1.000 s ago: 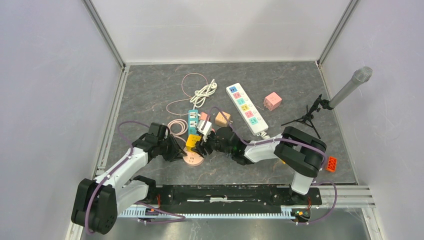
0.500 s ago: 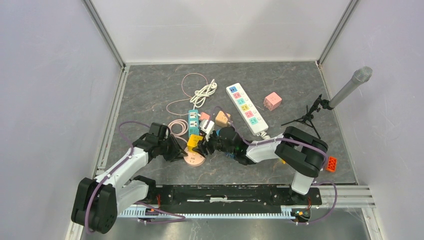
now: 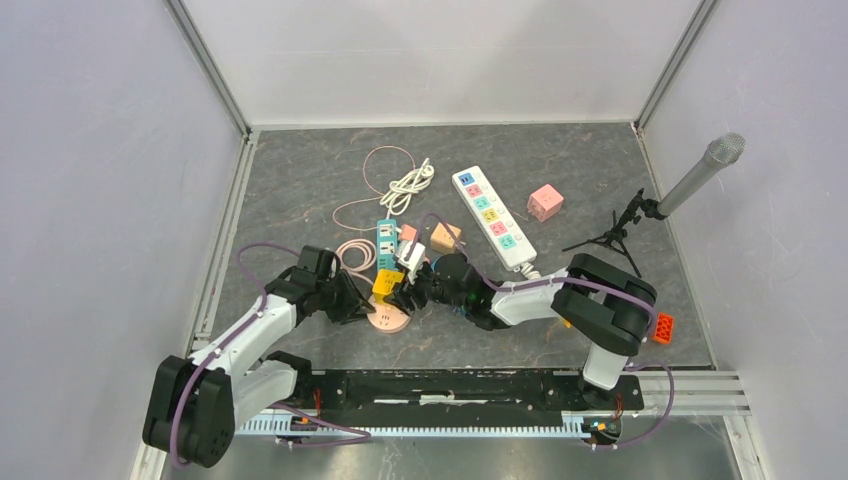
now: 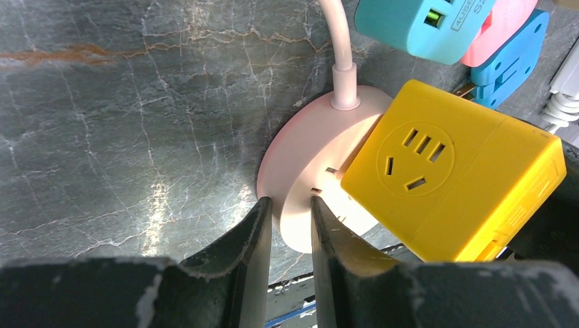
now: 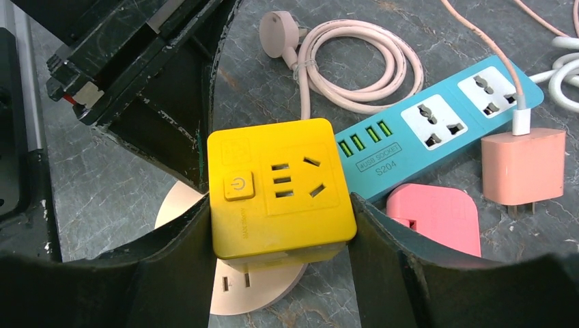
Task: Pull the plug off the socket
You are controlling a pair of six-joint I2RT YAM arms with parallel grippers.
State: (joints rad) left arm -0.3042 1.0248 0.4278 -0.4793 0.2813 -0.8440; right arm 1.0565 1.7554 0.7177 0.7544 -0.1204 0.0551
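Note:
The plug is a yellow cube adapter with a power button; it sits tilted over the round pink socket disc. My right gripper is shut on the yellow plug, one finger on each side. My left gripper is shut on the near rim of the pink socket, which is tilted, its left edge up off the table. The plug overhangs the disc's back side. The plug's prongs are hidden, so I cannot tell if they still sit in the disc's slots.
Just behind the plug lie a teal power strip, a pink adapter and a salmon charger. A coiled pink cable lies further back. A white power strip, a pink cube and a microphone stand are at the right.
The right wrist has wobbled very slightly with the yellow plug in its grip. The left arm and the pink socket have stayed put.

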